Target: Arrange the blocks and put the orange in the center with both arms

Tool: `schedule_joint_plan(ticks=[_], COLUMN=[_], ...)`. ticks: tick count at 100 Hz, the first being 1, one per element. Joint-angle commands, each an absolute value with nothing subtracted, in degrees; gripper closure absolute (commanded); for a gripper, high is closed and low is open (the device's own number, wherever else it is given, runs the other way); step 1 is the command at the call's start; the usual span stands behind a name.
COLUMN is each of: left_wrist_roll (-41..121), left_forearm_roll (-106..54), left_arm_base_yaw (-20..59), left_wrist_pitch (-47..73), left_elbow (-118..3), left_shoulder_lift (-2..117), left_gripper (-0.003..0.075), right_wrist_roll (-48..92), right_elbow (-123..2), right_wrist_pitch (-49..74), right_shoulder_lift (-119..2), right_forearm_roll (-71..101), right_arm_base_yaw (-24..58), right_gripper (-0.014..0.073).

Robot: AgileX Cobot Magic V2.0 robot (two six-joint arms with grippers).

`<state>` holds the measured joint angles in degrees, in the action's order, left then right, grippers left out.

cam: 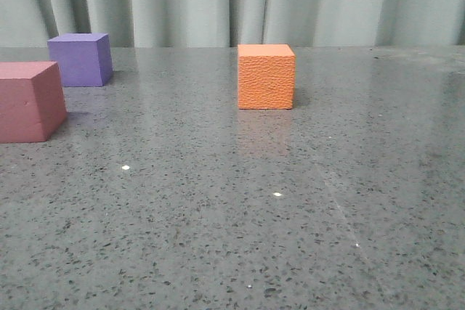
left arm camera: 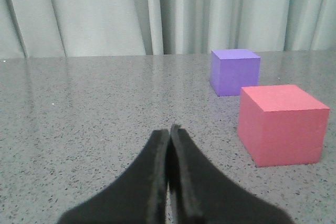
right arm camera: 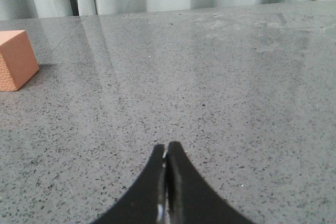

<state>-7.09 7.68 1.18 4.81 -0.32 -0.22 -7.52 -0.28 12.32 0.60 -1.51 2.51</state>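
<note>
The orange cube [cam: 266, 76] stands near the middle of the grey table, towards the back. The purple cube [cam: 81, 59] stands at the back left, and the pink-red cube [cam: 27, 101] sits in front of it at the left edge, partly cut off. Neither gripper shows in the front view. In the left wrist view my left gripper [left arm camera: 169, 129] is shut and empty, with the pink-red cube [left arm camera: 281, 124] and purple cube [left arm camera: 234, 71] ahead of it to one side. In the right wrist view my right gripper [right arm camera: 166, 146] is shut and empty, the orange cube [right arm camera: 16, 59] far off at the frame edge.
The speckled grey table [cam: 290, 215] runs back to a pale pleated curtain [cam: 240, 1]. Nothing else stands on the table in these views.
</note>
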Motion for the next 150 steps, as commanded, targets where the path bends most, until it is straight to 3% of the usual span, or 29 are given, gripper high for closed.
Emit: schedule_joint_plan(ticks=[1,150], left_wrist_roll=[-7.3,-7.3], left_forearm_roll=[7.3,7.3], left_arm_base_yaw=[1.0,1.0], left_wrist_pitch=[0.4,0.4], left_elbow=[2.8,2.8], left_shoulder_lift=[-2.1,-2.1], left_gripper=[0.0739,0.0739], right_wrist_roll=[-7.0,-7.0], right_elbow=[-0.6,0.8], right_wrist_pitch=[5.8,4.5], right_shoulder_lift=[2.0,2.0], right_forearm_roll=[-1.4,-1.8], right_arm_base_yaw=[2.2,2.6], right_gripper=[0.0661,0.0661])
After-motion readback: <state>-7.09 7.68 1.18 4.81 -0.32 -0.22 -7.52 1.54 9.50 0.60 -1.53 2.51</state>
